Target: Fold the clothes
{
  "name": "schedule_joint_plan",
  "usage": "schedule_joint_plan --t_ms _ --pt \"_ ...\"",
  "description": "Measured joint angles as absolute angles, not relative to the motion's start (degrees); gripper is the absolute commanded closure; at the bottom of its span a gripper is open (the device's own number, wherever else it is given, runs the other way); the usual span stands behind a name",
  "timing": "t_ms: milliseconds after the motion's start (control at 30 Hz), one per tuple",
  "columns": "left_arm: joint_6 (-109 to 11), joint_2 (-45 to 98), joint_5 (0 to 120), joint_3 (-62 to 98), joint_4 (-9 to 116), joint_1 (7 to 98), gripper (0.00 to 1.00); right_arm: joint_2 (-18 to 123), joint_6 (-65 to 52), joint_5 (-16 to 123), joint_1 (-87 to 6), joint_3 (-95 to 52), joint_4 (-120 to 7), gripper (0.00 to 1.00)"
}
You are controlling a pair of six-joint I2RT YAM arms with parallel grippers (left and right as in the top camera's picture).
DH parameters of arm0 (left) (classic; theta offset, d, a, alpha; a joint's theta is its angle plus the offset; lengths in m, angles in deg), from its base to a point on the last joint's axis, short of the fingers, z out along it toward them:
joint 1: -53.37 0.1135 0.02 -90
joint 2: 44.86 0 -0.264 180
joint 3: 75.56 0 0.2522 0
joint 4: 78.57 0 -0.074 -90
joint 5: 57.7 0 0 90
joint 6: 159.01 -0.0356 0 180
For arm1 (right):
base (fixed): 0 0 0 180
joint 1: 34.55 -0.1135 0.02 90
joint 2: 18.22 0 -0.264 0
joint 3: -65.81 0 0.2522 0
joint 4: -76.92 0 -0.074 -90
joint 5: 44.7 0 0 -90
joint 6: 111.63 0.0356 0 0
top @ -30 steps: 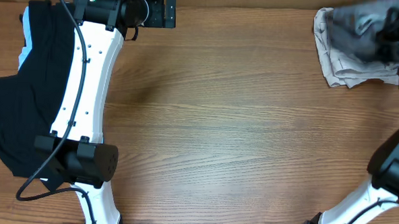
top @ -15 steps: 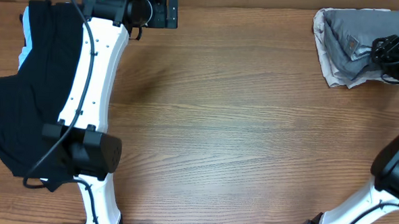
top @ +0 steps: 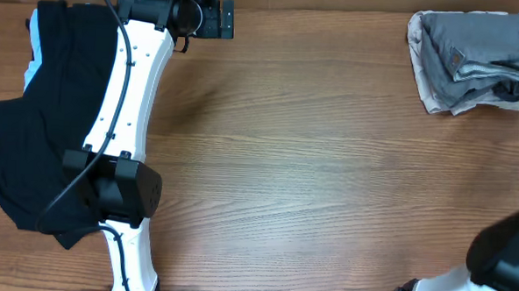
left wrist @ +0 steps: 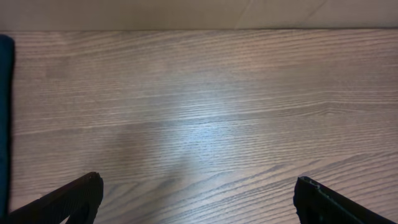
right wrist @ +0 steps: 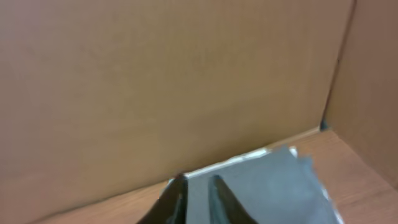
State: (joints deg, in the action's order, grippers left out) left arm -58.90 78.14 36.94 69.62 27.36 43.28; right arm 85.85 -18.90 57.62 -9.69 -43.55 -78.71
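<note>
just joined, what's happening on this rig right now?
Clothes-folding run. The medium-grey woven shorts lie folded at the far right corner of the wooden table, on top of a folded beige garment. The right gripper sits clear of them, fingers nearly together, gripping nothing. The left gripper is wide open over bare wood, its arm lying across a black garment.

Grey woven shorts (top: 478, 60) lie folded into a compact, rumpled bundle, their layers stacked in soft ridges that run lengthwise, with a small tan label showing on one upper fold. From the wrist view, the cloth spreads as a flat grey panel just beyond and below the tips of the right gripper (right wrist: 198, 186), extending off to their right. Fabric and fingertips do not touch.
</note>
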Motion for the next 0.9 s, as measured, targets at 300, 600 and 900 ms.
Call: schedule_joint_plan --t_ms 300,600,900 --pt "-58.9 78.16 36.96 69.62 27.51 43.28 0.0 106.81 -20.59 49.8 -11.52 -43.44 -79.45 0.49" --pt "-58.9 78.16 36.94 69.62 27.51 43.28 0.0 113.2 -19.89 51.37 -9.8 -44.29 -73.59 0.13" --pt "-58.9 78.16 36.96 69.62 27.51 43.28 0.0 108.71 -20.11 55.65 -9.6 -48.33 -58.32 0.0"
